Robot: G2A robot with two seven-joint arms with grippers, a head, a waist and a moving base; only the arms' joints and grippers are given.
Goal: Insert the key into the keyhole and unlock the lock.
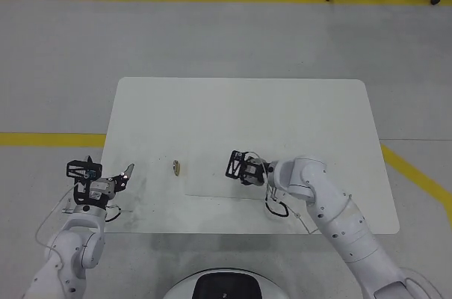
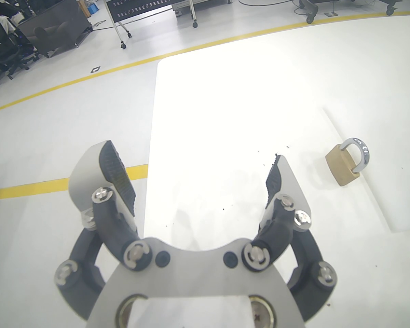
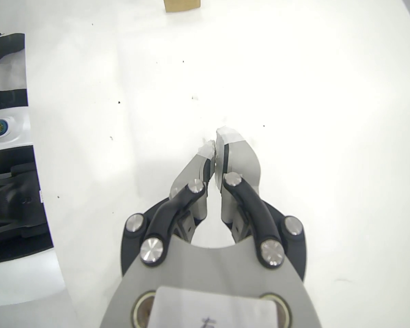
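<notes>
Padlock (image 1: pixel 176 167) stands upright on the table (image 1: pixel 285 112) with its shackle seated. It sits between the two arms and neither touches it. Left gripper (image 2: pixel 194 168): jaws wide, empty, near the table edge. Right gripper (image 3: pixel 214 141): jaws pressed together, aimed at the padlock but well apart from it. Can't tell whether a key is pinched there. Insertion and turn both left to do.

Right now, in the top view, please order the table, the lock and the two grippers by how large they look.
1. The table, by far the largest.
2. The left gripper and the right gripper: they look about alike, so I do not rank them.
3. The lock, the smallest.
</notes>
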